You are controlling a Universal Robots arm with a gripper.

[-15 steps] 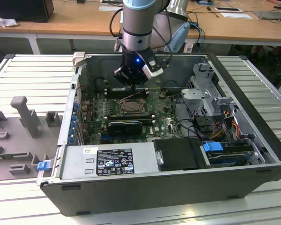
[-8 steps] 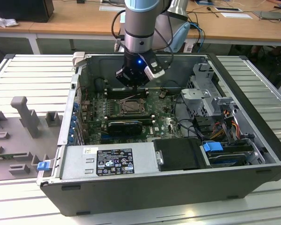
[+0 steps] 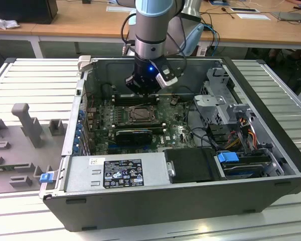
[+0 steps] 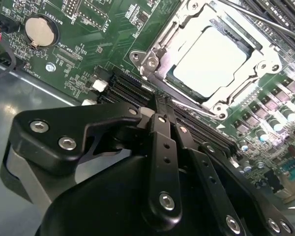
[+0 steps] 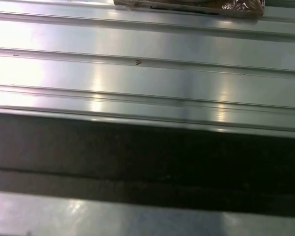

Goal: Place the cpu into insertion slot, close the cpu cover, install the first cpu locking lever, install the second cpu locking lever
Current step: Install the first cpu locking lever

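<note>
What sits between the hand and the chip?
In the second wrist view, black memory slots on the green board lie between the hand and the chip.

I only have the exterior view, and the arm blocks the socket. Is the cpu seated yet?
Observer: Yes. In the second wrist view the cpu lies flat in the socket.
Operator: And the cover?
Observer: The cpu cover lies down around the chip, and the chip's pale top shows through its opening.
Operator: Gripper state?
Observer: The gripper is shut with nothing between its fingers. It sits beside the socket, over the memory slots.
</note>
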